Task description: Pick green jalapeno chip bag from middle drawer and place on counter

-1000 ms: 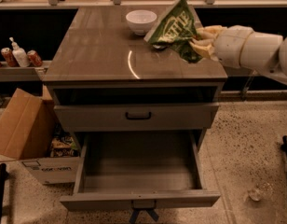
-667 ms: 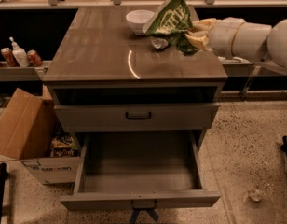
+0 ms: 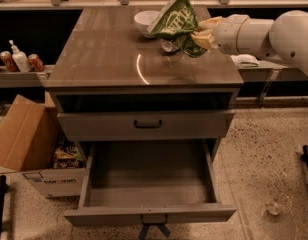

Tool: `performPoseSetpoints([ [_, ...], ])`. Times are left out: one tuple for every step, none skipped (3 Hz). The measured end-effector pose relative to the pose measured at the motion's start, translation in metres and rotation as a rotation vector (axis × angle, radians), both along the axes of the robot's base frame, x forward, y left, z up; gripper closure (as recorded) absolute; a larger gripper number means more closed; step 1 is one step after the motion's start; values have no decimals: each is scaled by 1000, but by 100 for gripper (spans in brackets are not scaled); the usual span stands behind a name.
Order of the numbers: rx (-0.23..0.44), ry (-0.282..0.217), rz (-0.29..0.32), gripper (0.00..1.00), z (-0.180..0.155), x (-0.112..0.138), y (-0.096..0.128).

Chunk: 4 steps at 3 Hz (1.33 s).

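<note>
The green jalapeno chip bag (image 3: 176, 23) is glossy green with a pale logo and hangs tilted above the back right of the counter (image 3: 114, 54). My gripper (image 3: 203, 35) comes in from the right on a white arm and is opening at the bag's right edge. The bag overlaps the white bowl (image 3: 145, 22) and hides part of a silvery can (image 3: 169, 46) below it. The middle drawer (image 3: 149, 184) is pulled out low at the front, and its inside looks bare.
A shut drawer front with a dark bar handle (image 3: 147, 124) sits above the open drawer. A cardboard box (image 3: 29, 144) with snack packets stands on the floor at left. Cans and a bottle (image 3: 19, 60) stand on a left ledge. A clear glass (image 3: 278, 204) lies on the floor at right.
My gripper has carried the bag leftward and slightly farther back over the counter, so the bag now overlaps the white bowl. The open drawer has not moved.
</note>
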<state>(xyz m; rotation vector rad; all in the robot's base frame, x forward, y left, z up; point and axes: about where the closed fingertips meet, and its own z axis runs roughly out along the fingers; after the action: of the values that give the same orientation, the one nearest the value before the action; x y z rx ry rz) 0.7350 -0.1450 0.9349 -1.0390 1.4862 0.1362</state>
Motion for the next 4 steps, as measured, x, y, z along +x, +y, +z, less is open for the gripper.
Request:
performPoseSetpoints([
  [1, 25, -4, 12, -8, 6, 3],
  [10, 44, -11, 0, -14, 5, 1],
  [26, 52, -21, 0, -23, -2, -11],
  [39, 48, -27, 0, -27, -9, -19],
])
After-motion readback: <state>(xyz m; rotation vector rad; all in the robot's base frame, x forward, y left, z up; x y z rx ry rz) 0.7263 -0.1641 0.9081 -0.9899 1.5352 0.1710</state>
